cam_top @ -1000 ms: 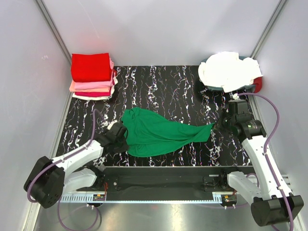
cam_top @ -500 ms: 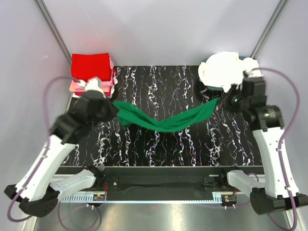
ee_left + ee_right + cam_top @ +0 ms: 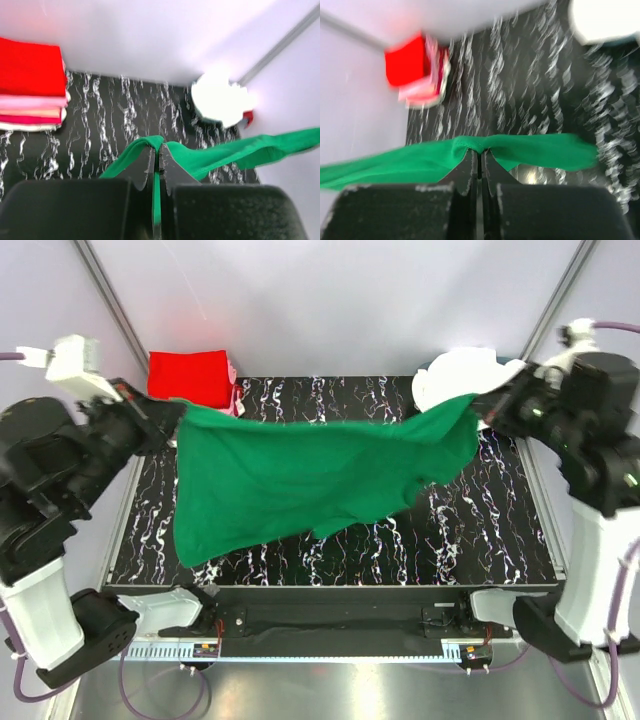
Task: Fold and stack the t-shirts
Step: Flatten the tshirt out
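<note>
Since half a second earlier you lifted both arms. The green t-shirt (image 3: 290, 480), then a sagging band low over the mat (image 3: 480, 530), now hung as a broad sheet stretched between the two grippers.

- Shirt: top edge ran nearly level from far left to far right, and the body draped toward the near side. Whether the lower hem touched the mat could not be told.
- Left gripper (image 3: 159, 151): fingers pinched together on a fold of green cloth at the shirt's left corner, raised high.
- Right gripper (image 3: 479, 154): fingers likewise clamped tight on a green fold at the right corner, just beside the white heap (image 3: 455, 380).
- Folded stack (image 3: 192, 380): sat at the far-left corner of the mat with red on top, then pink and cream layers beneath, apart from the held shirt.
- White heap: loose cloth at the far-right corner, with a bit of red showing at its edge in the left wrist view.
- Surface: black mat with white veins.
- Room: pale walls (image 3: 330, 300) on three sides, with metal corner posts (image 3: 110, 300).
</note>
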Controlling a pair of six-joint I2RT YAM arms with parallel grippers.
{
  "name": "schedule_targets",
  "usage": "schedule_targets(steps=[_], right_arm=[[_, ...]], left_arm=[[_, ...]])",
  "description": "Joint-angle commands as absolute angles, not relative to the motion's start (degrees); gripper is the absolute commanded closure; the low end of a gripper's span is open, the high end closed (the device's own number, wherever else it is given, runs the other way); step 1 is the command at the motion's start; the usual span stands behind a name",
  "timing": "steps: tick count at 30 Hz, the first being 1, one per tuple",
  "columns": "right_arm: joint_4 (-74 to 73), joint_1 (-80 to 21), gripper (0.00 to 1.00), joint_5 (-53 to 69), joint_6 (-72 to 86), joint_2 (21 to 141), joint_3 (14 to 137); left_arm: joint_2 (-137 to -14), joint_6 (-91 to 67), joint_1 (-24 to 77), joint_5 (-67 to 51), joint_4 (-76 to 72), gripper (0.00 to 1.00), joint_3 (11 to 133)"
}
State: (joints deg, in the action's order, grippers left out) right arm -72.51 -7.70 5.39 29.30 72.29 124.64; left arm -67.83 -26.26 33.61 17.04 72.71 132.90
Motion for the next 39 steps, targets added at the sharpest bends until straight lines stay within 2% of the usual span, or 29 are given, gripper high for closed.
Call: schedule_targets(steps=[1, 2, 3, 4, 5, 6, 7, 8, 9, 10, 11, 12, 13, 14, 15, 21, 27, 29, 34, 39], right_arm=[[-76.86, -6.43, 1.00, 25.99, 29.60, 79.99, 116.87], [-72.47, -5.37, 1.00, 32.89, 34.06, 78.50, 112.20], [-61.20, -4.40, 1.00, 37.74, 37.23, 74.74, 106.67], [-56.47, -3.18, 1.00, 43.10, 40.83, 73.66, 96.26], [-52.42, -0.81, 1.00, 54.55, 47.74, 73.39, 92.06], [-41.07, -0.44, 1.00, 60.24, 51.38, 72.95, 88.45], [-31.47, -0.35, 1.00, 64.29, 57.07, 71.73, 81.63], [-21.37, -0.35, 1.00, 66.25, 70.35, 69.80, 78.00], [-10.05, 2.00, 1.00, 65.92, 73.97, 66.83, 75.26], [-13.94, 2.80, 1.00, 65.13, 73.22, 67.06, 76.19], [-23.28, 3.51, 1.00, 61.47, 60.77, 68.45, 79.77], [-46.70, 3.69, 1.00, 57.43, 52.29, 73.43, 84.85], [-56.24, 3.69, 1.00, 52.61, 44.29, 76.09, 97.08], [-61.99, 3.69, 1.00, 44.29, 35.33, 78.20, 101.99], [-64.83, 3.69, 1.00, 41.95, 34.03, 77.53, 106.74], [-65.58, 3.87, 1.00, 21.64, 25.85, 66.38, 119.78], [-59.59, 3.78, 1.00, 12.14, 23.38, 50.38, 117.77], [-59.50, 3.34, 1.00, 9.50, 22.94, 47.39, 118.47], [-54.85, 2.73, 1.00, 6.25, 21.71, 44.30, 121.37], [-54.32, 0.89, 1.00, 4.83, 20.04, 51.75, 128.22]], left_arm=[[-70.40, -24.43, 33.40, 9.33, 75.75, 1.00, 126.93], [-70.40, -24.69, 33.40, 8.62, 76.28, 1.00, 123.78], [-70.75, -24.61, 33.31, 7.31, 77.16, 1.00, 122.45], [-71.97, -24.87, 33.31, 7.30, 80.30, 1.00, 121.91], [-72.42, -25.05, 33.31, 7.12, 81.38, 1.00, 121.30], [-72.60, -25.14, 33.40, 6.77, 82.34, 1.00, 121.20], [-71.29, -25.22, 33.31, 7.03, 82.18, 1.00, 120.77], [-70.15, -25.31, 33.31, 7.81, 81.39, 1.00, 118.76], [-69.01, -25.40, 33.22, 9.91, 80.69, 1.00, 117.87], [-68.21, -24.88, 32.70, 10.89, 80.68, 1.00, 117.60], [-68.64, -24.79, 32.09, 11.59, 81.64, 1.00, 118.55], [-69.34, -24.79, 31.38, 12.65, 82.69, 1.00, 119.78], [-70.04, -24.87, 31.38, 12.74, 84.10, 1.00, 122.49], [-69.79, -24.44, 31.38, 12.14, 83.76, 1.00, 123.13], [-69.00, -23.82, 31.38, 10.04, 82.80, 1.00, 123.31], [-57.50, -18.64, 31.38, 9.06, 69.28, 1.00, 119.71], [-42.04, -13.28, 31.38, 4.75, 48.90, 1.00, 109.87], [-40.61, -11.78, 31.38, 4.75, 47.55, 1.00, 109.51], [-40.95, -9.58, 31.38, 3.60, 47.37, 1.00, 112.58], [-42.89, -8.88, 31.38, 4.83, 46.32, 1.00, 110.92]])
